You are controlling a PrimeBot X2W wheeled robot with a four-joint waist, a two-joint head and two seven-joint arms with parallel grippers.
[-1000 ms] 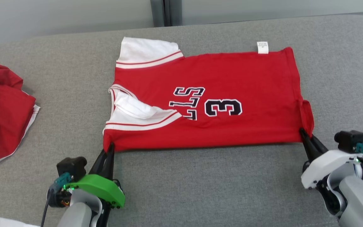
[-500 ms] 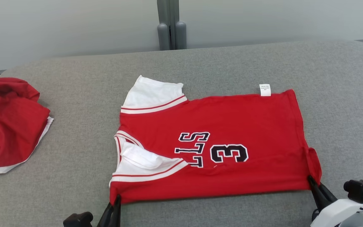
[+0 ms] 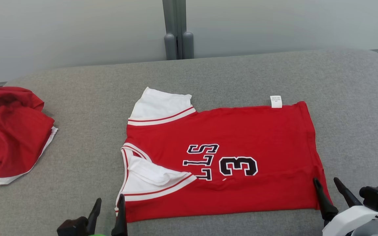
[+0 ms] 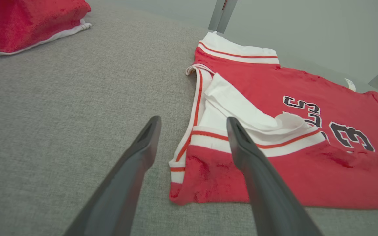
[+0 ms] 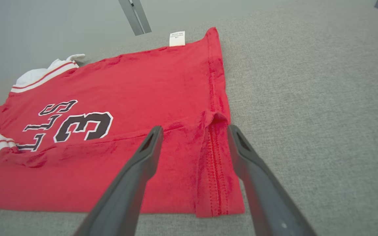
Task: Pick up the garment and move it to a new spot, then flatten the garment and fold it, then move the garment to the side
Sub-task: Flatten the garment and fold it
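The jersey (image 3: 228,157) lies partly folded in the middle of the grey pad (image 3: 77,137), collar end toward the robot's left and hem toward its right. Both of your grippers are wide open and hold nothing.

The left gripper (image 4: 193,118) straddles the jersey's near left corner. One finger is over bare pad and the other is over the red-and-white trim. You cannot tell from either view whether that finger touches the cloth. In the head view the bottom edge cuts this gripper off, leaving little more than the two finger ends.

The right gripper (image 5: 195,127) straddles the near right corner at the hem. Its inner finger is over red cloth and its outer finger is just beside the hem, over the pad. Its wrist runs off the lower right corner of the head view.

The black lettering reads only in part: a "3" beside letters that run into a crease near the white sleeve (image 3: 153,173), which lies folded across the chest. What lies under that sleeve is hidden. The print on the white tag (image 3: 276,101) at the far edge is too small to read.

Well apart on the robot's left sits a bunched red garment (image 3: 11,131), with its outer side cut by the frame edge.
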